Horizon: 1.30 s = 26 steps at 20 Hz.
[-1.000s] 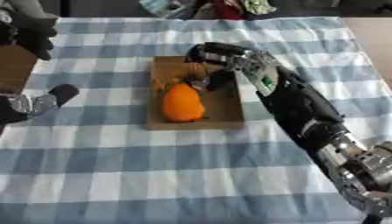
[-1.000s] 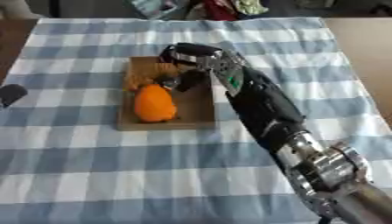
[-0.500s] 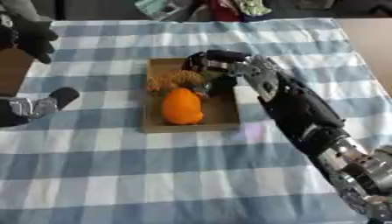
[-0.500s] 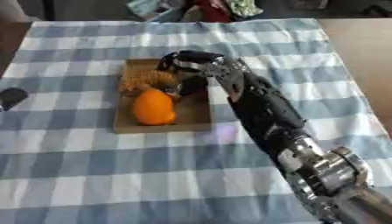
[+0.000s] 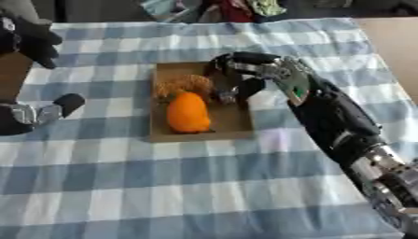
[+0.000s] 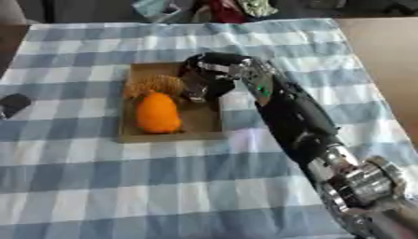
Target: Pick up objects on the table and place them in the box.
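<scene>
Both eyes look steeply down from the robot's head, facing away from the robot, fairly near the shallow brown box (image 5: 199,135) on the checked cloth. The left eye sets the box near centre; the right eye sets it left of centre. Both share the box, the cloth around it and the clutter beyond its far edge

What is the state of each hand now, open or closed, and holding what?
Left hand: at the left edge, away from the box; fingers cannot be told.
Right hand: over the box, open, holding nothing.
</scene>
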Available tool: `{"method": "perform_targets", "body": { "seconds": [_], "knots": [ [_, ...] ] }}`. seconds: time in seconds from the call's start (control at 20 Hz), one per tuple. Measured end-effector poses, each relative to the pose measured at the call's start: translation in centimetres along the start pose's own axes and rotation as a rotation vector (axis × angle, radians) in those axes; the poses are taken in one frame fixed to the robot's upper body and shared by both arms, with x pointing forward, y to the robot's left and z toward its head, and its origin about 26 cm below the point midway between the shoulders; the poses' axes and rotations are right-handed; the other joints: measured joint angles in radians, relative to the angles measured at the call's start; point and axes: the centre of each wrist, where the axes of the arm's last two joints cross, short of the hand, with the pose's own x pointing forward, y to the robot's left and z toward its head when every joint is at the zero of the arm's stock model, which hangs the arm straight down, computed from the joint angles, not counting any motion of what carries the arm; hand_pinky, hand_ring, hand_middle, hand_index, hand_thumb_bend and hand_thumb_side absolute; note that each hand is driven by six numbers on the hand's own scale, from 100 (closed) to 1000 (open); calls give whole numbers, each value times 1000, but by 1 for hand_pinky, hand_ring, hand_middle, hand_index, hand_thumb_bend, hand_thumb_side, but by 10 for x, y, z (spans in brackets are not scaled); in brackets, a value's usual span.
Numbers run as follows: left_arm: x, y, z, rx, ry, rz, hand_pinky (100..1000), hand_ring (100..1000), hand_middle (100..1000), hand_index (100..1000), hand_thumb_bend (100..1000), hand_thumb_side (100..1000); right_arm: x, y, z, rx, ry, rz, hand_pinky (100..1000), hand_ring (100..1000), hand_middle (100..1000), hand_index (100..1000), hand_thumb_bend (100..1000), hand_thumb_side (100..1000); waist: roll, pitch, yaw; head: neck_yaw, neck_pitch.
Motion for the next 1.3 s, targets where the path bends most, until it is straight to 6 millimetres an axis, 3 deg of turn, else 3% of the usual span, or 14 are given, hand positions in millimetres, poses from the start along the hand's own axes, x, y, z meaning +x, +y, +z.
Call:
{"method": "perform_targets", "body": {
  "seconds": [0.4,0.65,1.0,1.3],
  "knots": [
    [-6,0,8,31,49,2,621,539,536,708,547,100,-1,-33,28,-115,-43,-17,830,920,885,882,226,637,5,-2,-28,9,-5],
    [-12,0,16,64,96,4,617,536,533,705,553,100,1,-48,59,-230,-99,-72,791,885,844,858,178,521,5,-3,-50,24,-7],
    [-26,-3,29,138,182,18,613,533,529,698,593,100,35,-62,114,-466,-219,-212,759,852,802,828,124,442,4,-3,-71,47,-8],
    [-42,-10,45,217,259,62,601,523,516,685,606,100,68,-50,146,-622,-276,-395,736,829,773,803,100,414,5,0,-85,64,-8]
  ]
}}
